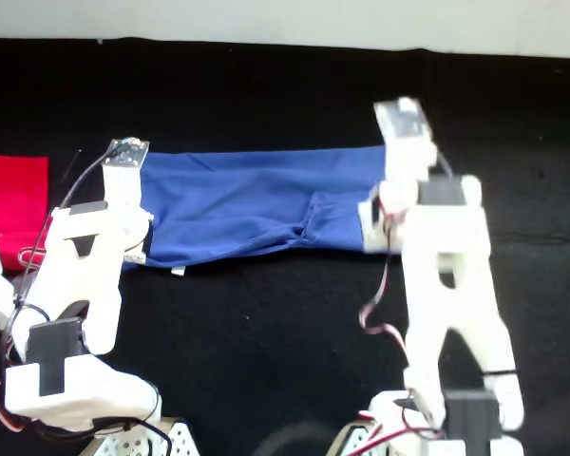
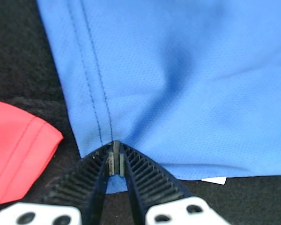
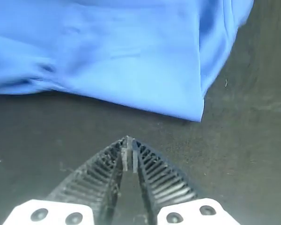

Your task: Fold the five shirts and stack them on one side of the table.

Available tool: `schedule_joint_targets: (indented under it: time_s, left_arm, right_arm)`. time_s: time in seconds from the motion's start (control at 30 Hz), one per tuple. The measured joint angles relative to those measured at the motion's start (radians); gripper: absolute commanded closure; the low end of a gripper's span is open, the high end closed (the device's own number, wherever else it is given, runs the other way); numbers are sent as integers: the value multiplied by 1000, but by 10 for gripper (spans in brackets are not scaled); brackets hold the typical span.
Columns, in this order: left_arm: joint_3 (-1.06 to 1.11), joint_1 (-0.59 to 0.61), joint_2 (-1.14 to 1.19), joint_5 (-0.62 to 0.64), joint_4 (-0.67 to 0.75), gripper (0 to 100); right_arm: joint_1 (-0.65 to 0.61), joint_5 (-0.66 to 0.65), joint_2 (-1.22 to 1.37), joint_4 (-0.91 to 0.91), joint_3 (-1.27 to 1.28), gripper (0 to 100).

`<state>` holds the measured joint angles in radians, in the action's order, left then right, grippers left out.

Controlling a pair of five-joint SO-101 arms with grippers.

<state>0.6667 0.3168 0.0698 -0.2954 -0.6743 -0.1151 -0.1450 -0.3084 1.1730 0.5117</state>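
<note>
Currently | left pincer [image 2: 114, 159] is gripping hem of blue shirt [image 1: 256, 199] | right pincer [image 3: 129, 154] is hanging clenched, empty, near its 3 o'clock end

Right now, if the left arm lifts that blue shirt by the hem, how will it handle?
Probably floppy: the blue shirt creases toward the left gripper pinching its hem. Likely light, being thin mesh-knit fabric. It may drag rather than slide on the black table.

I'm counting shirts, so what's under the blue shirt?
The black table shows around the blue shirt; anything beneath it is covered. A red shirt lies beside it, not under.
</note>
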Motion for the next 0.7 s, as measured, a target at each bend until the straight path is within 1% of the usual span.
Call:
schedule_joint_targets:
  time_s: [0.1,0.17,0.27,0.47,0.53,0.6,0.7]
  left_arm:
    - [0,0,0,0,0,992]
    - [0,0,0,0,0,992]
    - [0,0,0,0,0,992]
    - [-3,0,-9,0,-8,991]
    - [-35,0,-44,-2,-72,989]
    - [-84,0,-91,-2,-178,976]
    - [-230,17,-163,29,-353,868]
  right_arm:
    - [41,2,-18,-258,288,993]
    - [44,2,-18,-362,411,993]
    - [51,2,-20,-428,485,993]
    - [52,2,-25,-499,539,993]
    - [52,2,-34,-551,580,993]
    - [54,2,-55,-615,634,993]
    - [54,2,-64,-660,675,993]
